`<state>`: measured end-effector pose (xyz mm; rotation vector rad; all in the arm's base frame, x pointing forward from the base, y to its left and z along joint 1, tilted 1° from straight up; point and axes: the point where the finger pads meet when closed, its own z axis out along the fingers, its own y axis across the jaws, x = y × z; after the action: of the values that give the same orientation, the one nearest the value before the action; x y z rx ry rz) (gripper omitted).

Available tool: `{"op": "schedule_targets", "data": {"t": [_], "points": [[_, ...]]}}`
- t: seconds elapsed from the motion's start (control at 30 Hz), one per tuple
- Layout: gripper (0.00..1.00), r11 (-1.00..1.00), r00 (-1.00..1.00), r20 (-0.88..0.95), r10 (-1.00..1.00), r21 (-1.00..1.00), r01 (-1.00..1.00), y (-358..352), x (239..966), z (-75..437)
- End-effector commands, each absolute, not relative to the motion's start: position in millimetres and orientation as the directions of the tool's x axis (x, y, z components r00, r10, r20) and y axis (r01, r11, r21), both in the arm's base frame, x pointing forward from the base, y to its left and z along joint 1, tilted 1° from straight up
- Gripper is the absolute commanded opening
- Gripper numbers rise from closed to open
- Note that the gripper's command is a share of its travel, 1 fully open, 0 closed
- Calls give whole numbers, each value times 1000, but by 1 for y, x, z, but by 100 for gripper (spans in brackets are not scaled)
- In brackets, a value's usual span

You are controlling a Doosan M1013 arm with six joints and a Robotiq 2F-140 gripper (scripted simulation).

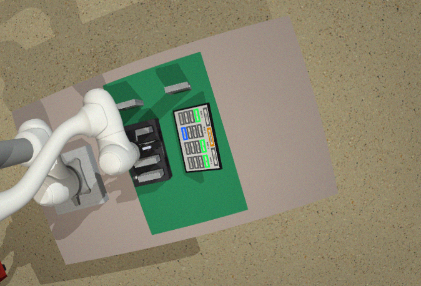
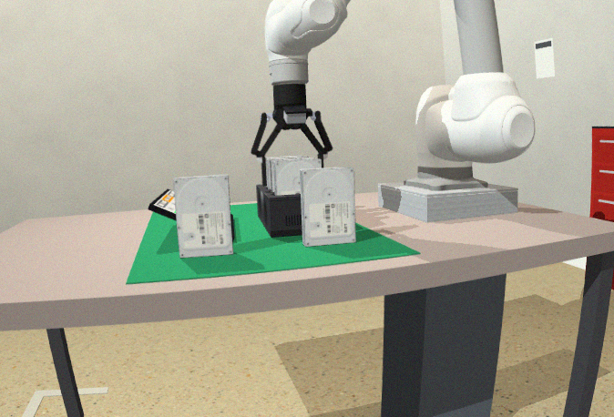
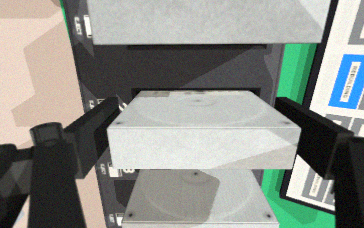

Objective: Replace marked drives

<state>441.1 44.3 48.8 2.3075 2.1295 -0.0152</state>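
Jaws of the gripper [image 2: 291, 159] [image 3: 197, 135] wide, holding nothing — careless sideways drift could nudge the drive between [image 3: 204, 147], unseating it mid-rebuild — screen [image 1: 197, 138] [image 2: 162, 204] [image 3: 345, 82] blue.

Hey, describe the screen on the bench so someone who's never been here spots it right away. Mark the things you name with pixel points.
Find the green mat [image 1: 197, 202] [image 2: 268, 260] on the pinkish table. On it, beside the black dock [image 1: 168, 177] [image 2: 283, 216], is the screen [image 1: 191, 152] [image 2: 162, 204]. It's a pale, black-edged panel with green, blue and orange boxes, unlike the plain grey drives nearby.
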Motion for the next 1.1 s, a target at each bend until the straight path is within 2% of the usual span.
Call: {"op": "schedule_targets", "data": {"t": [0.0, 0.6, 1.07], "points": [[89, -80, 80, -8, 997, -5, 997, 44, 441, 49], [89, -80, 80, -8, 997, -5, 997, 45, 442, 78], [89, -80, 80, -8, 997, -5, 997, 45, 442, 142]]}}
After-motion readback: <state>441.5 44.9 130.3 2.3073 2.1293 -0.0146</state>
